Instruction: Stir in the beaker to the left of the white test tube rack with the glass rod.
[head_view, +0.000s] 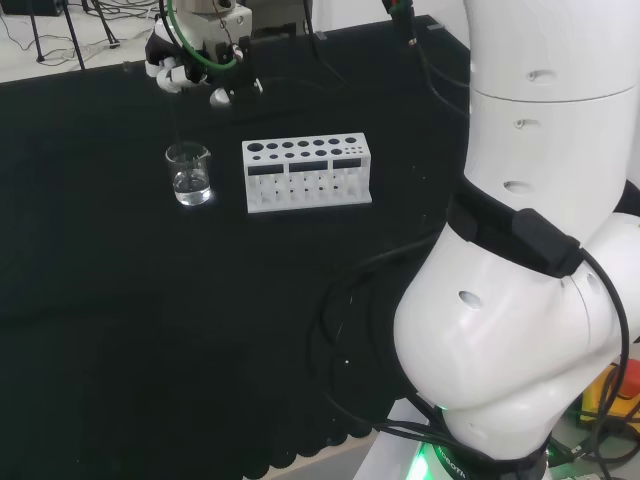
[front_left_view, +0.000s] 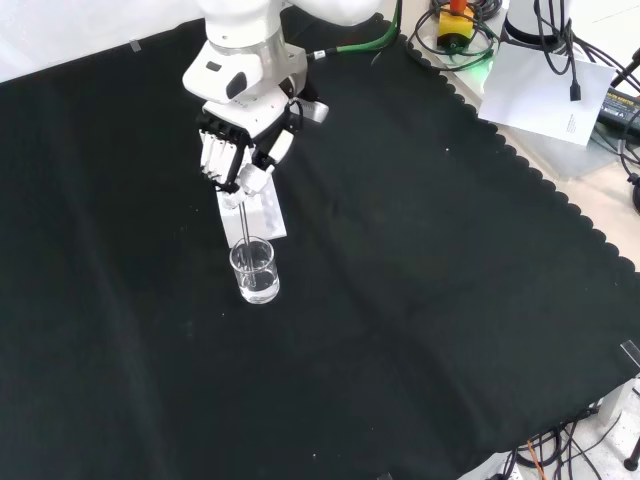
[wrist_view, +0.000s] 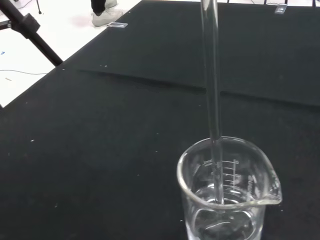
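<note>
Black cloth below, the hand (front_left_view: 238, 150) pinches the glass rod (wrist_view: 212, 95), dipped in the beaker (front_left_view: 254, 270).

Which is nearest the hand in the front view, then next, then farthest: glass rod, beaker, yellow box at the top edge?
1. Glass rod: pinched in the hand, hanging below it.
2. Beaker: below the hand, rod tip inside.
3. Yellow box: far to the right, off the cloth.
</note>
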